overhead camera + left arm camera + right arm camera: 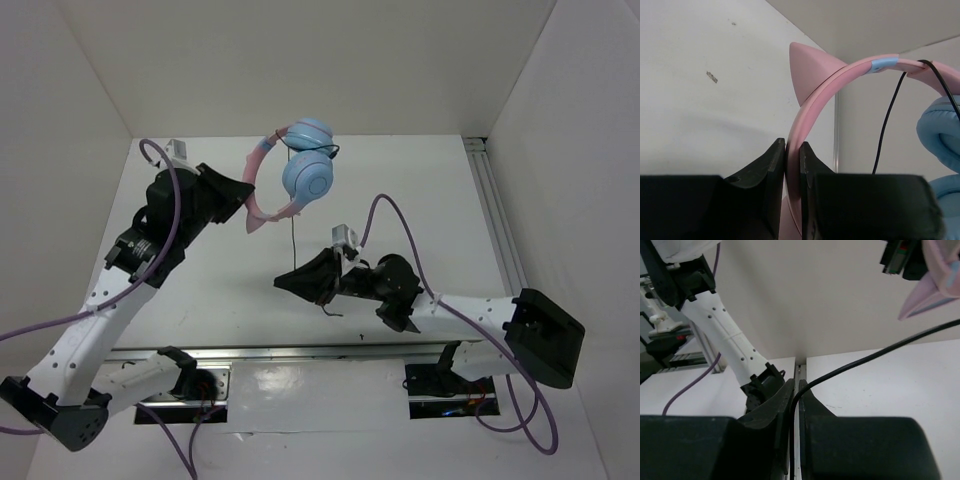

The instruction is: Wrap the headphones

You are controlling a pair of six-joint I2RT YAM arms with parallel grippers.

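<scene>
The headphones [300, 170] have a pink cat-eared headband [815, 92] and light blue ear cups [940, 135]. They hang in the air at the back middle. My left gripper [240, 195] is shut on the headband [258, 195], which runs up between its jaws in the left wrist view. The thin black cord [293, 240] drops from the cups to my right gripper [283, 282], which is shut on it. In the right wrist view the cord [870, 358] comes out between the jaws of my right gripper [795, 385] and runs up to the right. A short tail of cord [328, 310] curls below that gripper.
White walls close in the table on the left, back and right. A metal rail [495, 215] runs along the right side and another [300, 352] along the front by the arm bases. Thick purple robot cables [400, 225] loop over both arms.
</scene>
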